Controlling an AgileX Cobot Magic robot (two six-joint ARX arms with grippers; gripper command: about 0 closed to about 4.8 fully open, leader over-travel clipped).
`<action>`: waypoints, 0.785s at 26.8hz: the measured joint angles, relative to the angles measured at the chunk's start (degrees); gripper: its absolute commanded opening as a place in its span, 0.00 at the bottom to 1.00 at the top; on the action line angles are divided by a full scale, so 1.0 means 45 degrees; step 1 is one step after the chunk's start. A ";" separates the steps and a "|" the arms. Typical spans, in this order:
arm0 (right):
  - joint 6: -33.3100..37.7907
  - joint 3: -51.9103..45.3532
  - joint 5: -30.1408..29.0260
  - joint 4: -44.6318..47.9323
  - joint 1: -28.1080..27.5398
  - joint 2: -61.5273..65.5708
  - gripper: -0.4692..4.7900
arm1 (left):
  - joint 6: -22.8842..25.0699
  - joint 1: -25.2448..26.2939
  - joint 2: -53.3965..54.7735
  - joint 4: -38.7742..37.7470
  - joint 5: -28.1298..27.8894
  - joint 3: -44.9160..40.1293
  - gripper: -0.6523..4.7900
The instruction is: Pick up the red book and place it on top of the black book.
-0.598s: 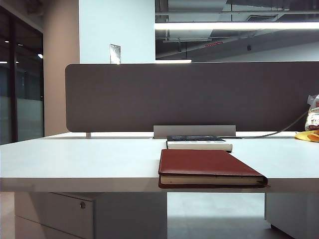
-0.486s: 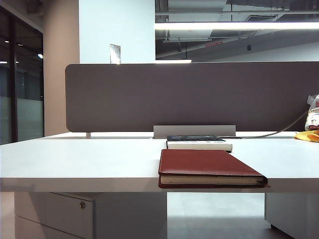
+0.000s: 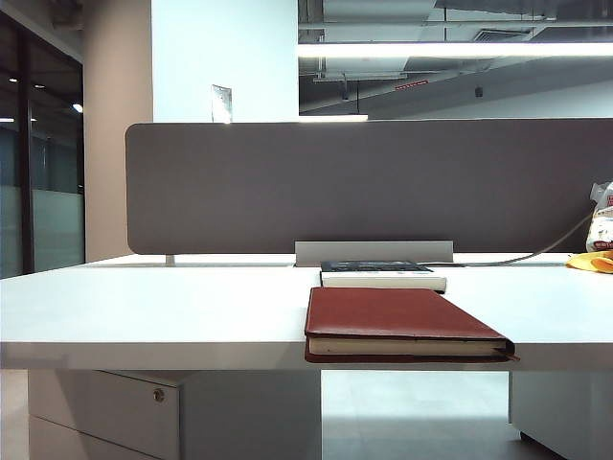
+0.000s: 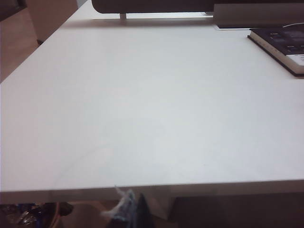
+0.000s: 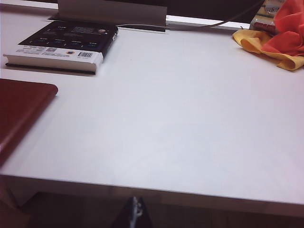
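The red book [image 3: 397, 318] lies flat at the front edge of the white table [image 3: 144, 307], overhanging it slightly; one of its corners [image 5: 21, 107] shows in the right wrist view. Just behind it lies the black book [image 3: 381, 272] [image 5: 66, 42] with its white page block, and an end of it [image 4: 282, 45] appears in the left wrist view. No arm appears in the exterior view. My left gripper [image 4: 130, 209] is shut, back beyond the table's front edge, away from both books. My right gripper [image 5: 135, 213] is also shut, beyond the front edge, holding nothing.
A grey divider panel [image 3: 364, 187] stands along the table's back with a metal bracket [image 3: 374, 252]. A yellow and orange cloth [image 5: 278, 38] and a packet [image 3: 601, 225] lie at the back right, with a cable [image 3: 536, 254]. A drawer unit [image 3: 105, 407] sits under the table.
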 measured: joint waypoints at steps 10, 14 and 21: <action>0.0131 0.0000 -0.0253 0.0044 0.0005 0.0000 0.09 | -0.2336 0.0000 0.0000 0.0049 0.0151 -0.0005 0.12; 0.0131 0.0000 -0.0330 0.0087 0.0010 0.0000 0.24 | -0.3774 -0.0005 0.0000 0.0248 0.0267 -0.0049 0.12; 0.0136 0.0000 -0.1020 0.0690 0.0010 0.0000 0.27 | -0.5061 -0.0005 0.0000 0.0325 0.2084 -0.0015 0.11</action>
